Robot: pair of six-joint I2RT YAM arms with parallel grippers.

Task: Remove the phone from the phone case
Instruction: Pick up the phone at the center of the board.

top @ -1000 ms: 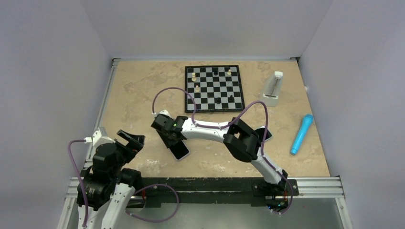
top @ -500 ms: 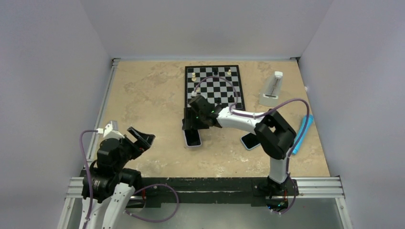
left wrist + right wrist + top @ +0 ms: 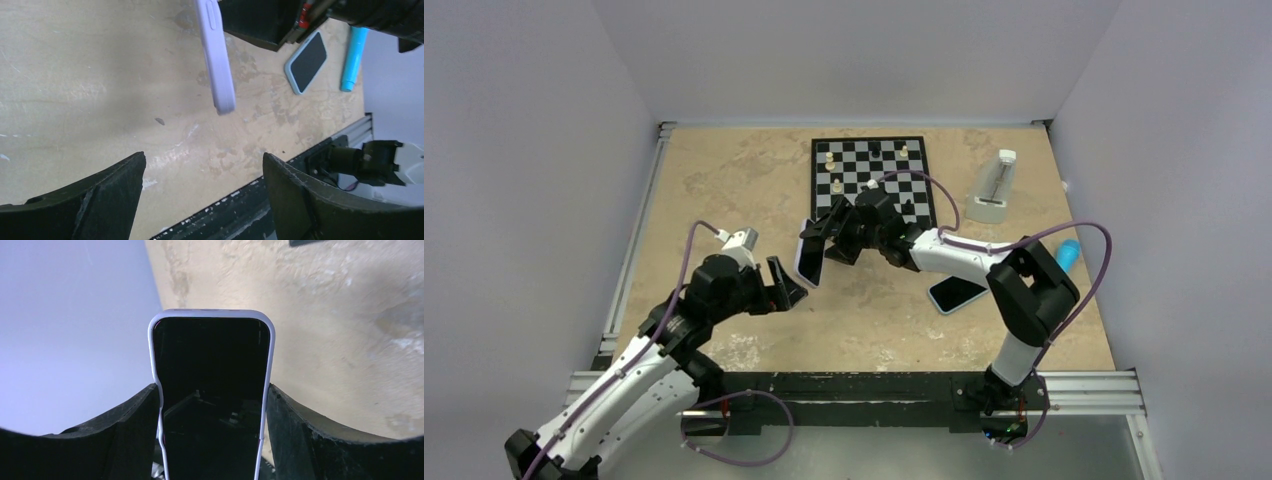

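The phone [image 3: 212, 370], black screen facing the right wrist camera, sits in a lilac phone case [image 3: 155, 355] whose left rim looks wavy. My right gripper [image 3: 212, 392] is shut on the cased phone's long sides. From above, it hangs tilted on edge [image 3: 807, 262] off the table, in front of the chessboard, with my right gripper [image 3: 826, 242] to its right. My left gripper [image 3: 782, 286] stands open just left of the phone, nothing between its fingers. The left wrist view shows the case's side [image 3: 218, 65] ahead of and apart from my open left gripper [image 3: 202, 157].
A second phone in a pale blue case [image 3: 956, 293] lies screen-up right of centre. A chessboard [image 3: 874, 205] with a few pieces sits at the back, a white metronome [image 3: 994, 186] to its right. A blue cylinder [image 3: 1069, 252] lies near the right edge.
My right arm lifted the cased phone off the table and carried it back and right, tilting it on edge. My left arm swung from the near left corner up beside it.
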